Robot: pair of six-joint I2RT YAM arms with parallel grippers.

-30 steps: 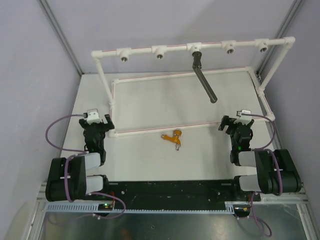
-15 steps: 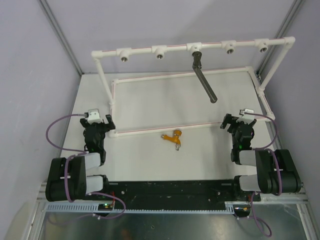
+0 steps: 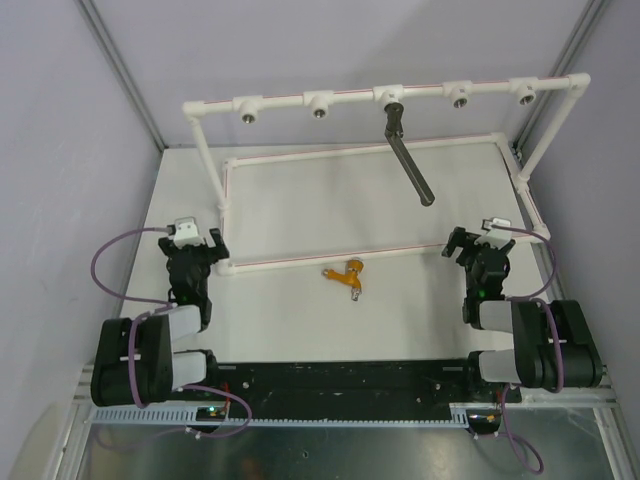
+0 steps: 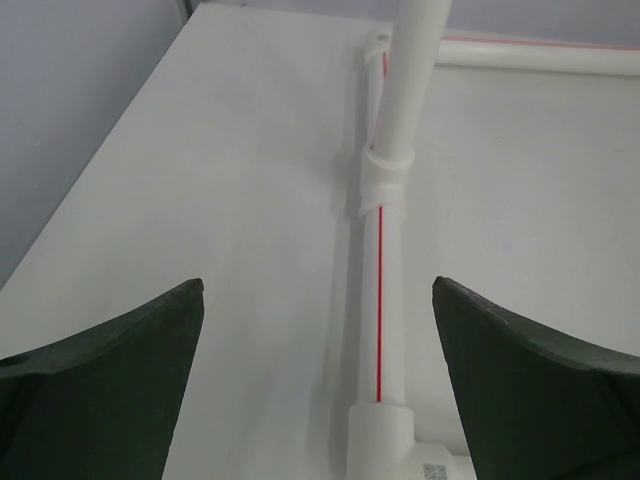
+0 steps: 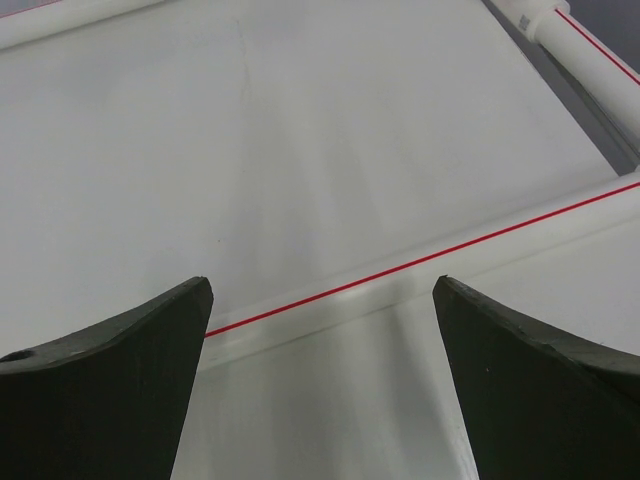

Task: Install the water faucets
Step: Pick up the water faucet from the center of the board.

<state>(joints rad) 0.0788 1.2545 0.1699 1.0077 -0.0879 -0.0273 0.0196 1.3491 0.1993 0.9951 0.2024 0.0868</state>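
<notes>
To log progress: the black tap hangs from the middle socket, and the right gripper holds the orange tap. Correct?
Not quite: in the top view the orange tap lies on the table; the right gripper is open and empty.

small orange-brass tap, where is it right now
In the top external view, the small orange-brass tap lies on the white table just in front of the near rail of the white pipe frame, roughly midway between the left pincer and right pincer.
</notes>
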